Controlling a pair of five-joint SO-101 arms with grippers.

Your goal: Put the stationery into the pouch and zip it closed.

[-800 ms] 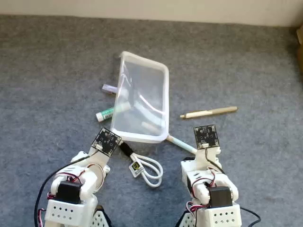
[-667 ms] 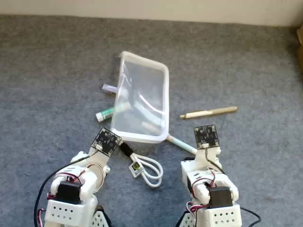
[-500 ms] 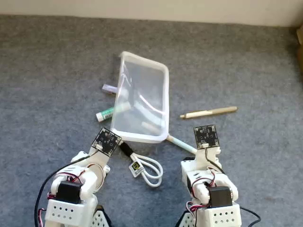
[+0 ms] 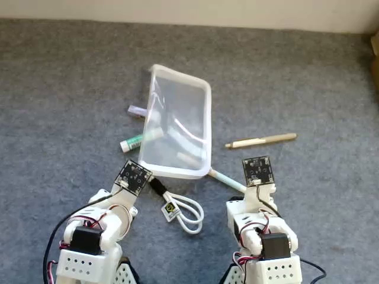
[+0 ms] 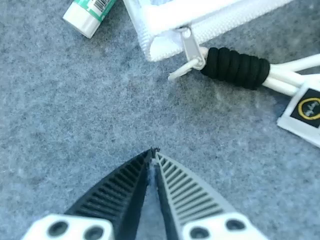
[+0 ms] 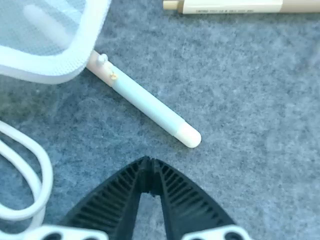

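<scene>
- Left gripper [image 5: 152, 151]: held low over the grey carpet [image 5: 60, 110], pointed at the pouch's near corner; jaws are closed together on nothing.
- Right gripper [image 6: 149, 162]: likewise held low and pointed forward; jaws are pressed together, nothing between them.
- Left arm [image 4: 98, 228] and right arm [image 4: 260, 236]: folded back at the near edge, side by side.
- Pouch [image 4: 177, 124]: translucent white, laid flat on the carpet ahead of both grippers; its zip pull [image 5: 190, 46] is found at the corner just ahead of the left jaws, apart from them.
- Pale blue pen [image 6: 145, 102]: laid just ahead of the right jaws, its far end tucked under the pouch's edge.
- Beige pen [image 6: 235, 6]: laid farther ahead of the right jaws, outside the pouch.
- Green-and-white tube [image 5: 90, 12]: laid beside the pouch, ahead of the left jaws.
- White cable [image 5: 295, 75] with black wrap [image 5: 235, 65]: touching the zip pull.
</scene>
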